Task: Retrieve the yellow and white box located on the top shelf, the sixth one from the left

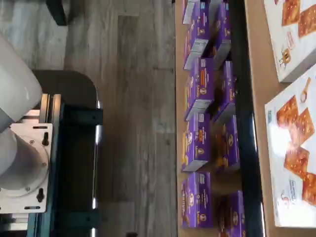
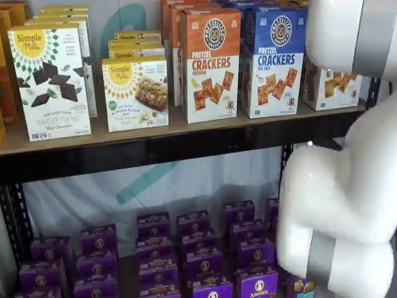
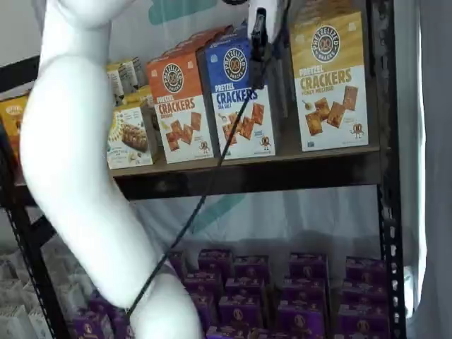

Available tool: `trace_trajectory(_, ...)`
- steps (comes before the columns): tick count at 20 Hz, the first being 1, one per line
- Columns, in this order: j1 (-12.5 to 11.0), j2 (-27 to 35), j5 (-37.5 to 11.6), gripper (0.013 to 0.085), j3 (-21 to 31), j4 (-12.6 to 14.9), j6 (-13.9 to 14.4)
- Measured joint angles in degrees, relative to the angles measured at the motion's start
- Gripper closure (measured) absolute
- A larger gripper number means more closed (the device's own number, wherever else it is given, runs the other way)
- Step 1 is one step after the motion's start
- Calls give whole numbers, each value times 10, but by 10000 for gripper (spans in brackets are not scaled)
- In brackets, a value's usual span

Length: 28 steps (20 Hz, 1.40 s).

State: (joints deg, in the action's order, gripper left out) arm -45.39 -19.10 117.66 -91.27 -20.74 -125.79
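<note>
Yellow and white box (image 3: 330, 85) upright at the right end of the top shelf (image 3: 282, 161), front facing out.

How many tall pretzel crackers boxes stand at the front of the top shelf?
3: an orange-topped cardboard box, a blue-topped one beside it, and the yellow and white box apart at the far end. More stand behind, partly hidden.

yellow and white box (image 3: 330, 83), top shelf (image 3: 282, 173), white arm (image 3: 78, 176)

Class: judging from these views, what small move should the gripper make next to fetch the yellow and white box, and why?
Probably sideways toward the yellow and white box: the gripper hangs before the blue box, touching nothing, its fingers too unclear to read.
</note>
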Motion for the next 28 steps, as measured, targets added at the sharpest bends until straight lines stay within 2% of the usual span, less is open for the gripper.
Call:
trace_trajectory(3,25,8,16,130,-11,45,0)
trace_trajectory(6,27,0,8,130,4,44,2)
trace_trajectory(8,18,-9,-4,130,18,25,3)
trace_trajectory(12,-23,-45,-60,130,64,-66,4)
trace_trajectory(14,-33,-53,-77,130,74,-93,5)
trace_trajectory(17,-46,-57,-90,130,77,-121,7)
trace_trajectory(22,-57,-59,-117,130,79,-153,9)
trace_trajectory(28,-55,-66,-201,130,95,-194,7)
